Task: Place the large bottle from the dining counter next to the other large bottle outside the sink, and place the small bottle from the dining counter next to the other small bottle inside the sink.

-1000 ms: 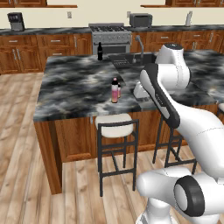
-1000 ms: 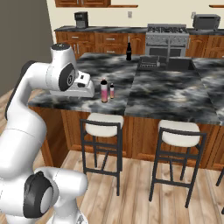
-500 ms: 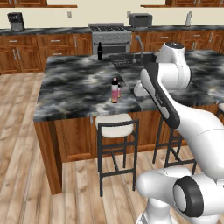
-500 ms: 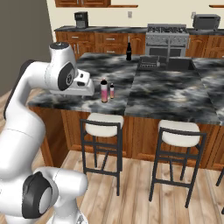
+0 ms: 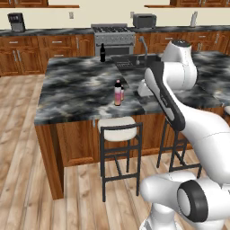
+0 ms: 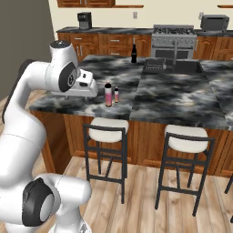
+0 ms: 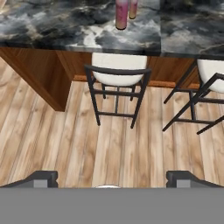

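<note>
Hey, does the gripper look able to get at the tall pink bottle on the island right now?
Probably yes. The gripper is open, and the tall pink bottle stands near the counter edge with only the small bottle close behind it.

Two black-framed stools (image 6: 108,129) (image 6: 188,139) with pale cushions tucked under island edge, on wood-plank floor (image 7: 57,148). Steel range (image 5: 112,38) along back wall; toaster (image 5: 143,20) and, possibly, coffee maker (image 5: 16,21) on rear counter.

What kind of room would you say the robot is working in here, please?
It looks like a home kitchen, rendered rather than real: a marbled stone island with a sink set in it, bar stools along its near side, and a stove among wooden cabinets behind.
</note>
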